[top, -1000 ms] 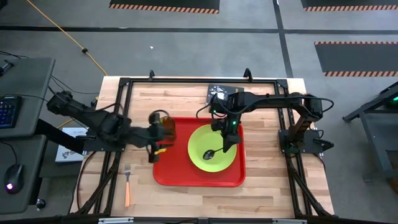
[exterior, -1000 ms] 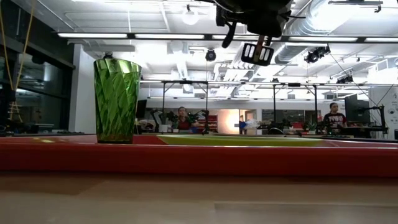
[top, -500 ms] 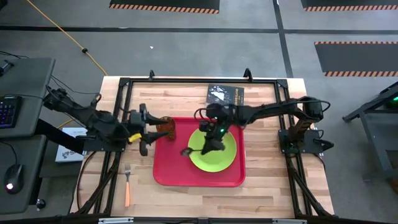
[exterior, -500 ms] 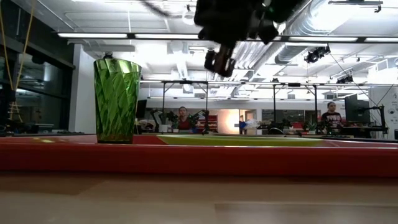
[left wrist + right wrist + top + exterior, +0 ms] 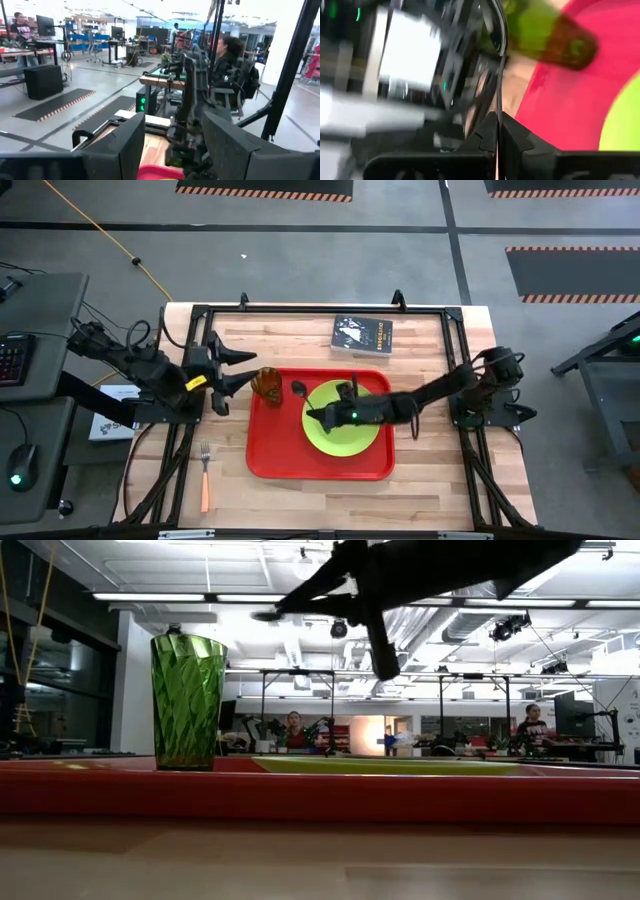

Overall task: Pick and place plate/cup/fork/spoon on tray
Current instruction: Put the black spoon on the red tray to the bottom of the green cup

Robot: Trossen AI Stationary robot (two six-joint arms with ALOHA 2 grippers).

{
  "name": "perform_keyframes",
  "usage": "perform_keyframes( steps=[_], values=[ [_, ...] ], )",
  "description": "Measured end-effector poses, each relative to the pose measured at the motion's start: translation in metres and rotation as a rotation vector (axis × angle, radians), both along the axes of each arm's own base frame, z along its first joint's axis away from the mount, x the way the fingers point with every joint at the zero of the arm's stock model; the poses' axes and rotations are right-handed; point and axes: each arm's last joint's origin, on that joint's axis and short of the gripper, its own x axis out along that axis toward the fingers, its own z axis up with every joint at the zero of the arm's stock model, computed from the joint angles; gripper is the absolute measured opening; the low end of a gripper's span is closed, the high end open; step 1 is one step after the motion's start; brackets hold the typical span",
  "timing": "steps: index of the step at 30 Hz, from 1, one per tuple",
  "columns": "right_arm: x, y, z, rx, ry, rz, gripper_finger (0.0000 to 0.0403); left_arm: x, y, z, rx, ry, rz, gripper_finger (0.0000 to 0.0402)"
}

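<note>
The red tray (image 5: 262,460) lies mid-table. The lime-green plate (image 5: 345,435) lies on it, and the green cup (image 5: 267,383) stands upright on its base in the tray's far left corner, also seen in the low view (image 5: 188,700). My right gripper (image 5: 313,414) reaches well above the plate's left rim, shut on the spoon (image 5: 298,390). My left gripper (image 5: 228,378) is open and empty, left of the cup and apart from it. The orange-handled fork (image 5: 204,475) lies flat on the table near the front left, off the tray. My right gripper pinches the spoon's thin dark handle (image 5: 498,102) between its two shut fingers. The fingers come about level from the table's right, pointing left, and the handle runs on beyond them. The spoon is lifted clear of the tray, its bowl (image 5: 265,615) leading toward the cup.
A dark book (image 5: 362,335) lies on the table behind the tray. The black frame rails (image 5: 190,330) run around the table's edges. People sit and stand in the room beyond the table.
My right gripper has carried the spoon toward the table's left and tipped from pointing down to about level. My left gripper has drawn back from the cup toward the table's left edge; the cup stays upright.
</note>
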Motion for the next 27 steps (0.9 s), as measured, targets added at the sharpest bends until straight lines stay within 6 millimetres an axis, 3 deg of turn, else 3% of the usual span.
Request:
perform_keyframes(
  steps=[4,8,14,21,27],
  values=[
    [0.003,0.020,-0.012,0.097,-0.011,-0.189,0.0000,-0.004,0.002,0.004,-0.013,-0.028,0.000,0.0188],
    [0.020,0.034,-0.021,0.162,-0.038,-0.291,0.0000,-0.006,0.003,0.005,-0.016,-0.035,0.000,0.0188],
    [0.049,0.046,-0.032,0.189,0.009,-0.217,0.0000,-0.007,0.003,0.007,-0.027,-0.057,-0.029,0.0188],
    [0.056,0.068,-0.043,0.277,-0.018,-0.321,0.0000,-0.006,0.002,0.007,-0.059,-0.068,-0.048,0.0188],
    [0.074,0.095,-0.032,0.309,-0.044,-0.412,0.0000,-0.007,0.002,0.007,-0.037,-0.064,-0.047,0.0188]
  ],
)
